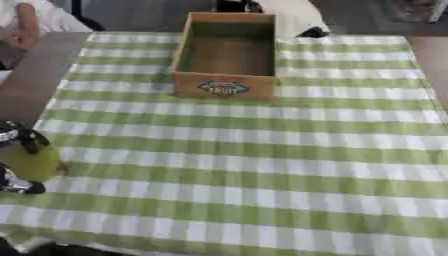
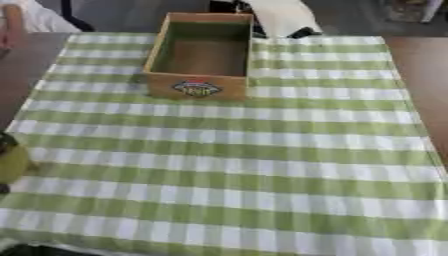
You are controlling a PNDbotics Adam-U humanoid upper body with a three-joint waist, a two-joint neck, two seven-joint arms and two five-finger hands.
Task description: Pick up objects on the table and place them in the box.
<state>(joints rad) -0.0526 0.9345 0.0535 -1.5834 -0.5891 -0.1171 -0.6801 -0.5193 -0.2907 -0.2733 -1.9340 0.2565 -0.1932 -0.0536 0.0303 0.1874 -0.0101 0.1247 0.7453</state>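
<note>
At the table's near left edge, the robot's left hand (image 1: 19, 142) is curling its fingers round a yellow-green object (image 1: 33, 162), while the open cardboard box (image 1: 226, 85) is sitting well apart, ahead and to the right.

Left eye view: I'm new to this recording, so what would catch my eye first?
The open cardboard box at the far middle of the green-and-white checked tablecloth, with nothing visible inside. Then, at the left edge, the robot's left hand curled round a yellow-green object.
</note>
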